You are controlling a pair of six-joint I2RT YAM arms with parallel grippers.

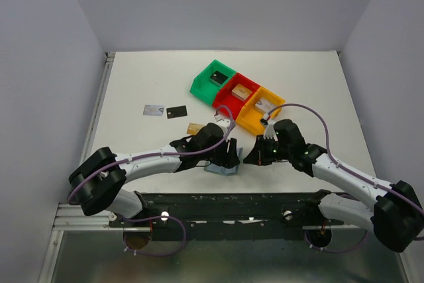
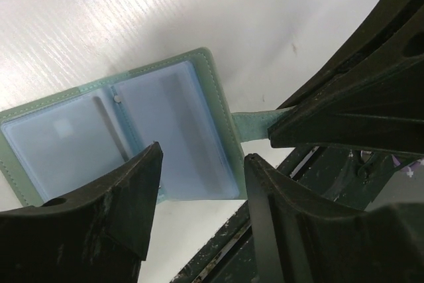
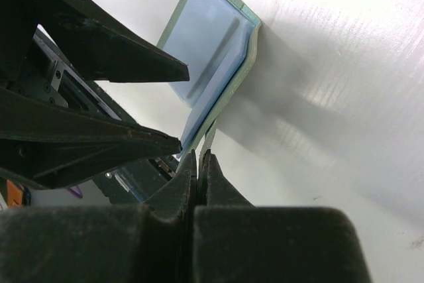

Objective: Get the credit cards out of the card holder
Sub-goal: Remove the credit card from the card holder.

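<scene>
Card holder (image 1: 223, 169) hung open, tilted, above tabletop (image 1: 318, 97) at 6 o'clock near the front edge, btwn both tools. L tool (image 1: 230, 155) hung over it w/ jaws apart, gripping nothing. R tool (image 1: 255, 157) was clamped tight on holder's strap tab (image 2: 255, 124) at its 3 o'clock side. Silver-grey card (image 1: 154, 110), black card (image 1: 176, 112) and tan-gold card (image 1: 195, 128) lay loose on tabletop approx 10–11 o'clock from holder, not touching it.
</scene>
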